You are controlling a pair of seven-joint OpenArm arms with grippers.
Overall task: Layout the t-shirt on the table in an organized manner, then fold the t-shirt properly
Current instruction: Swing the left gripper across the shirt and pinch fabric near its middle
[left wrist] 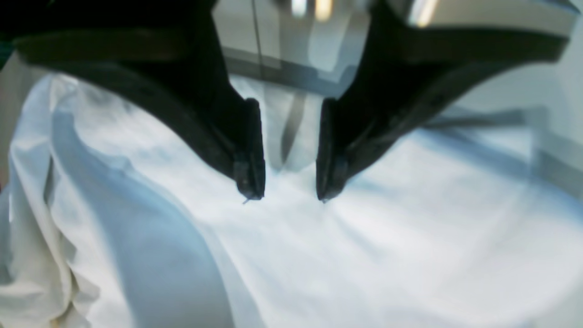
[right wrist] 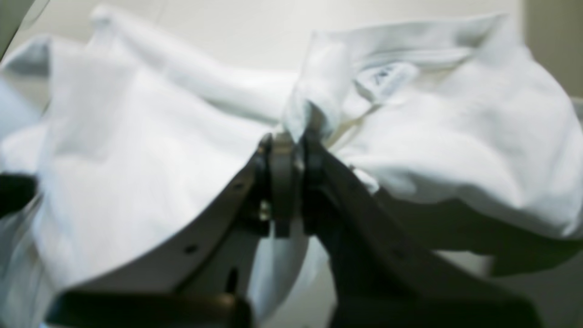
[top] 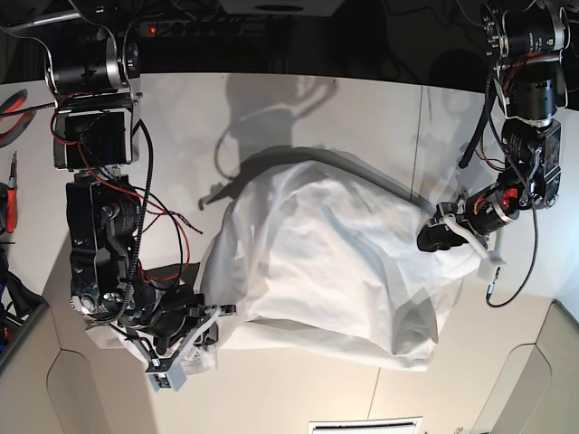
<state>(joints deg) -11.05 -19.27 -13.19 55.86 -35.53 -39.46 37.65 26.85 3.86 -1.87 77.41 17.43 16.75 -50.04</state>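
At the left of the base view the right arm hangs low over the near table [top: 298, 389] edge, wrist bent toward the shirt's [top: 335, 262] corner. The right gripper [right wrist: 291, 141] has its jaws pinched together on a bunched fold of the shirt beside the collar. A small sewn-in label [right wrist: 385, 75] shows inside the collar; its print is too blurred to read. The shirt lies in a rumpled heap across the middle of the table, one edge lifted and casting a dark shadow behind it. At the right, the left arm reaches down and inward from the far corner, and the left gripper [left wrist: 290, 187] has its jaws parted to a moderate gap, hovering just over the cloth with nothing between them. Red and black wires [top: 167, 231] loop along the right arm, and a few hand tools [top: 11, 194] lie off the table's left edge.
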